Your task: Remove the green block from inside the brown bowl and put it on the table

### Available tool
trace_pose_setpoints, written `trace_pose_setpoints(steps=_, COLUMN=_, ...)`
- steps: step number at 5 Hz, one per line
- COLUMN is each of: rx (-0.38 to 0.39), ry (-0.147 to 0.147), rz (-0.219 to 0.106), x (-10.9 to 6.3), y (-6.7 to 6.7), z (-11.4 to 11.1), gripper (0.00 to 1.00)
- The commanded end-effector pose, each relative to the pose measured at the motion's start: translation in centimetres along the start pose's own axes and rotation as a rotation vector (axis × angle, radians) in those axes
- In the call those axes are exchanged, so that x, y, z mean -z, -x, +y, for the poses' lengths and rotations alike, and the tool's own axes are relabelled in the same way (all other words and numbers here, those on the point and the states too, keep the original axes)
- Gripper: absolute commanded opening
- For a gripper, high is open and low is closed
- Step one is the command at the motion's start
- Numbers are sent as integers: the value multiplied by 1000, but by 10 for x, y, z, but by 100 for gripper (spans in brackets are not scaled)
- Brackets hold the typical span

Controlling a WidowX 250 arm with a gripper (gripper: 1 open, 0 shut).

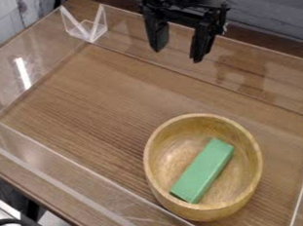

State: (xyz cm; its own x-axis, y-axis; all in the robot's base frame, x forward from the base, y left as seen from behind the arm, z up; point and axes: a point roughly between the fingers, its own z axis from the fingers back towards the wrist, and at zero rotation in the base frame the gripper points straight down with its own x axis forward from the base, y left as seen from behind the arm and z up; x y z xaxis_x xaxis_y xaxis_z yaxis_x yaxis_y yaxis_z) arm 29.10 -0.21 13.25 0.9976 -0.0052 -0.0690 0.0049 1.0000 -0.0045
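At the far left, a clear acrylic wall (33,55) runs along the edge of the table (89,110), and its top catches some light. A second clear wall crosses the near left corner. Between these walls the brown wood-grain surface lies bare over a wide area on the left and in the middle.

Further right, at the top, the gripper (180,43) hangs above the table with its dark fingers (154,35) pointing down. The fingers stand apart and nothing is between them. It is well apart from the bowl.

At the lower right stands the brown bowl (161,163), round, light tan, with a thick rim and visible grain. Inside it lies the green block (202,170), a long, flat, bright green bar, plain and smooth. It rests diagonally, its upper end toward the right. The bowl is close to the right edge of the table.
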Motion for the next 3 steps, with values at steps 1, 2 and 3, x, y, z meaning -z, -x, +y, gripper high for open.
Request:
trace_pose_setpoints(steps=1, rx=58, ry=4, rz=24, x=12, y=13, z=-15, gripper=100)
trace_pose_setpoints(steps=2, rx=138, ry=8, rz=49, x=32, y=36, z=-42, gripper=100)
trace_pose_setpoints(steps=3, rx=179, ry=6, rz=26, x=47, y=50, z=-67, gripper=100)
